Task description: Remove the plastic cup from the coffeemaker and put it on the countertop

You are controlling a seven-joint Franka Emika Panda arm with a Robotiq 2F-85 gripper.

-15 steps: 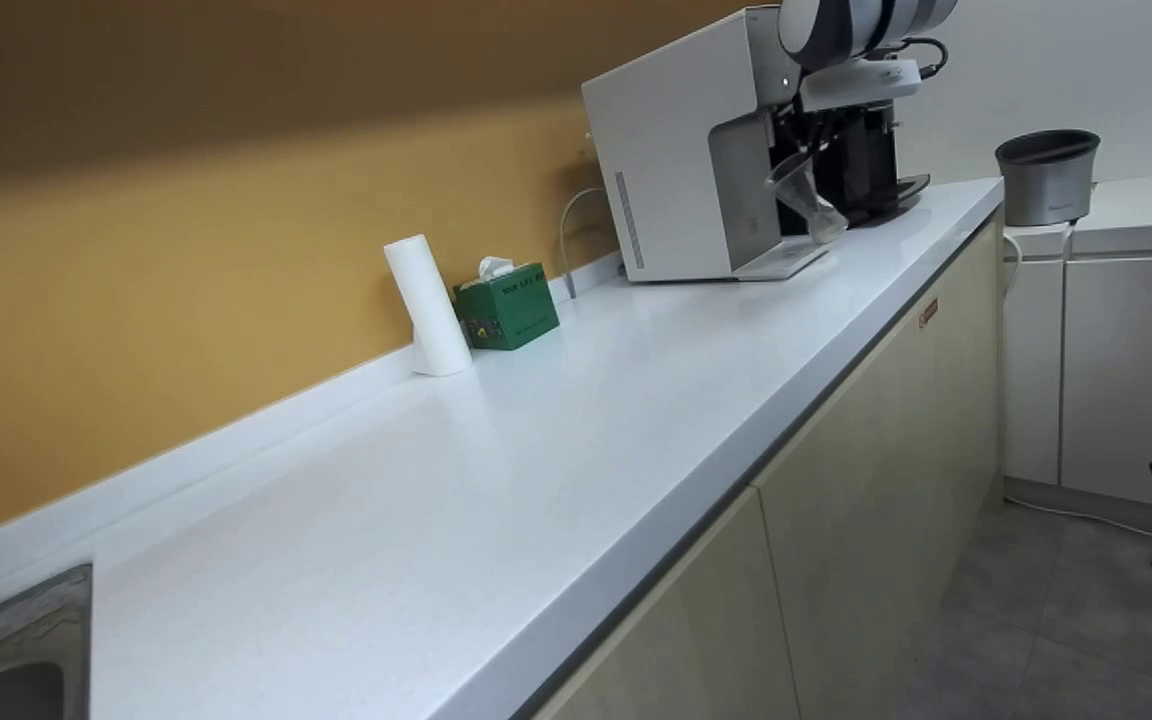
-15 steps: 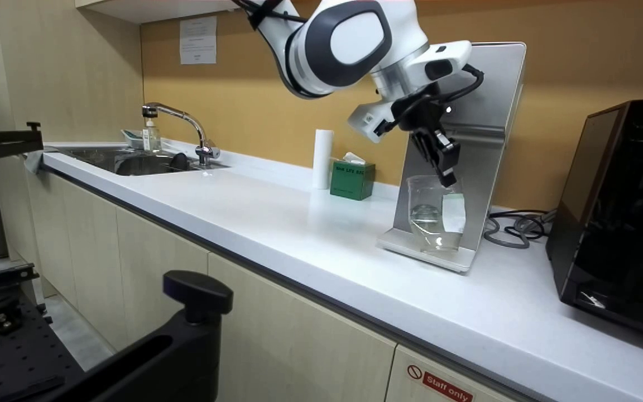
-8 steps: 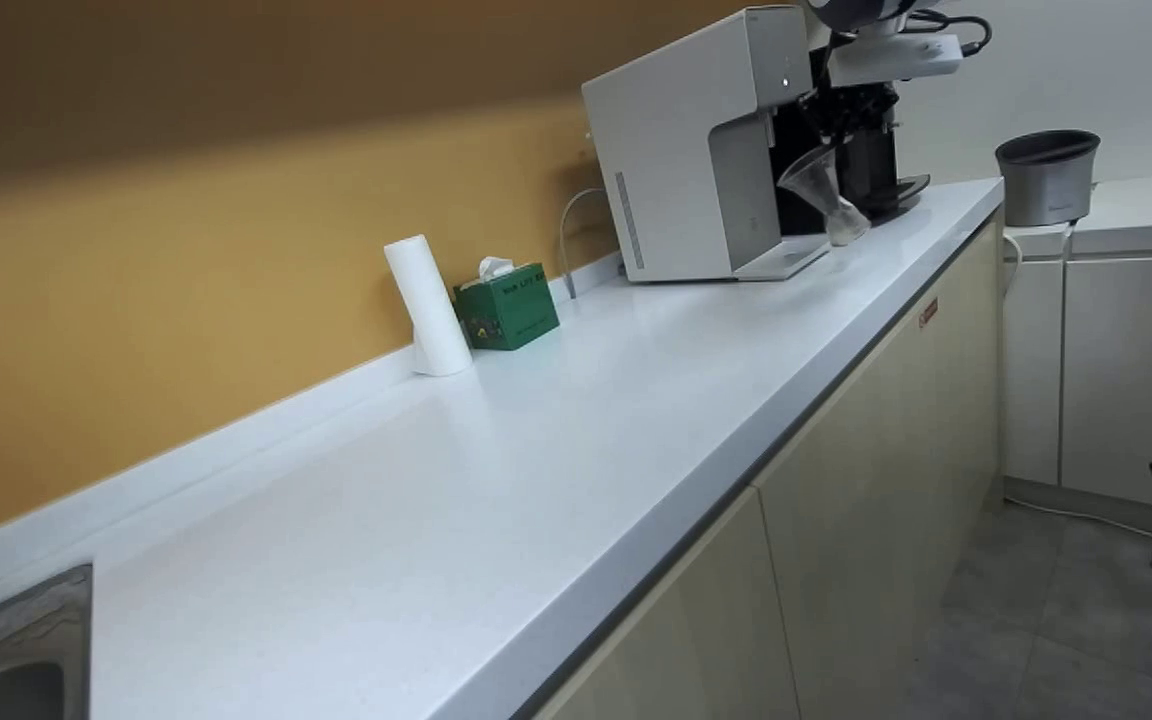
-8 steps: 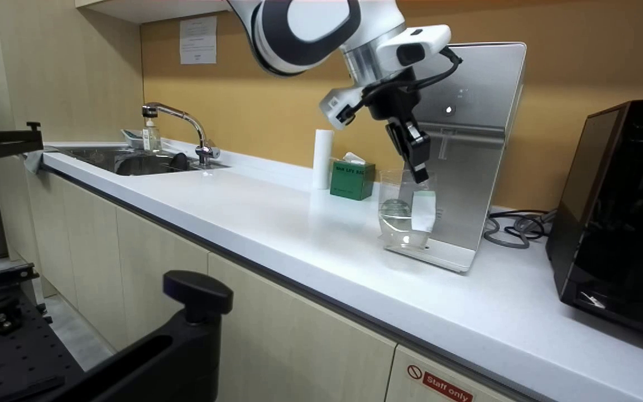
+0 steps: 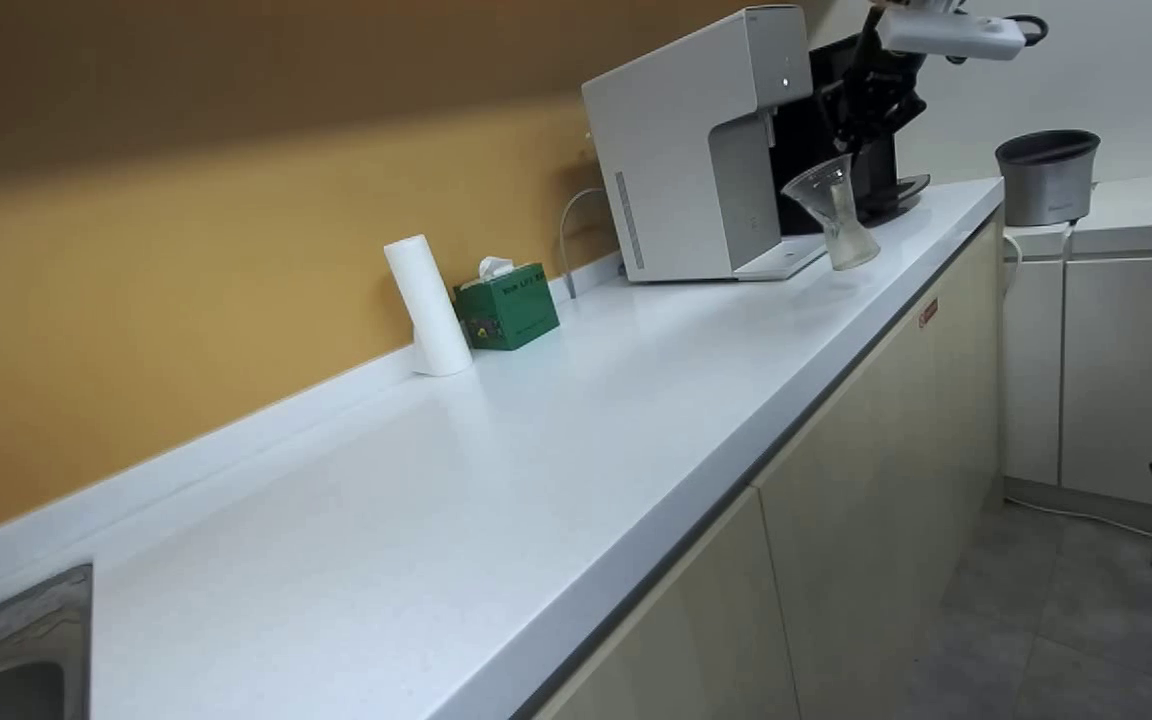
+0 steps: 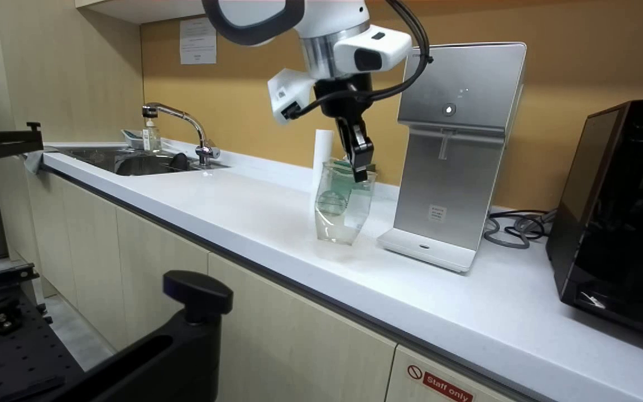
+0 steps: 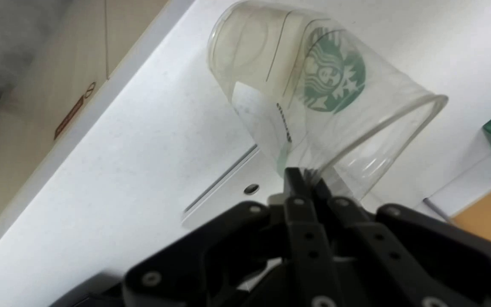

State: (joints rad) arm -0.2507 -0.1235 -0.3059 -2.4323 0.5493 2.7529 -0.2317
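Observation:
The plastic cup is clear with a green round logo. It hangs tilted and squeezed out of shape, seemingly just above the white countertop. It also shows in the other view from outside and in the wrist view. My gripper is shut on the cup's wall at the rim, one finger on each side; the gripper also shows in an exterior view. The coffeemaker is a tall silver machine with a low base plate. The cup is clear of this plate, beside it.
A green tissue box and a white paper roll stand by the back edge, behind the cup. A black machine and cables are beyond the coffeemaker. The counter's front edge runs near the cup's bottom. A sink lies farther along.
My gripper has carried the cup from over the coffeemaker's base plate, away from the machine's front, to above the countertop. The cup stays gripped; the gripper points more steeply down.

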